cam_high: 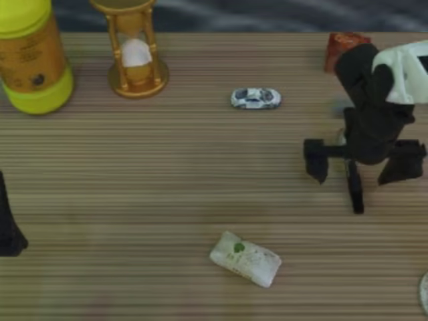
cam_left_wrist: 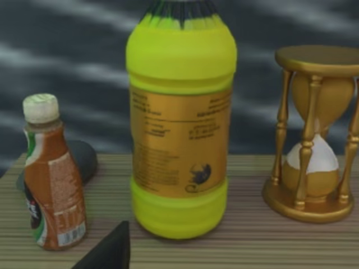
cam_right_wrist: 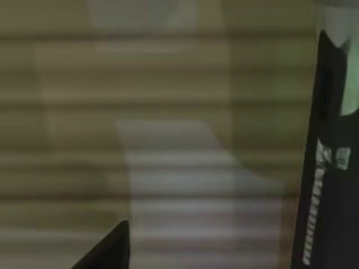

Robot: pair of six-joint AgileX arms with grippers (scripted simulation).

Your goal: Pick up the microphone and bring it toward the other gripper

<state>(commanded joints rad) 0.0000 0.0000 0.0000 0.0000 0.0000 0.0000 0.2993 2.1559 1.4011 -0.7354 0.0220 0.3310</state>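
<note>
The table (cam_high: pixel 167 174) is striped wood. At its far left stands a big yellow bottle (cam_high: pixel 30 57), and next to it a gold hourglass (cam_high: pixel 136 50). The right arm (cam_high: pixel 381 100) hangs low over the right side of the table, and its gripper (cam_high: pixel 356 167) points down with the jaws spread wide. The microphone (cam_high: pixel 354 184) lies on the table between the two fingers, its black handle toward the near edge; its head is mostly hidden under the gripper. The left gripper (cam_high: pixel 10 231) is parked at the left edge, and I cannot tell the state of its jaws. A white packet (cam_high: pixel 245 259) lies near the front middle. A small white car (cam_high: pixel 256 98) is at the far middle. A red thing (cam_high: pixel 344 47) sits behind the right arm.
</note>
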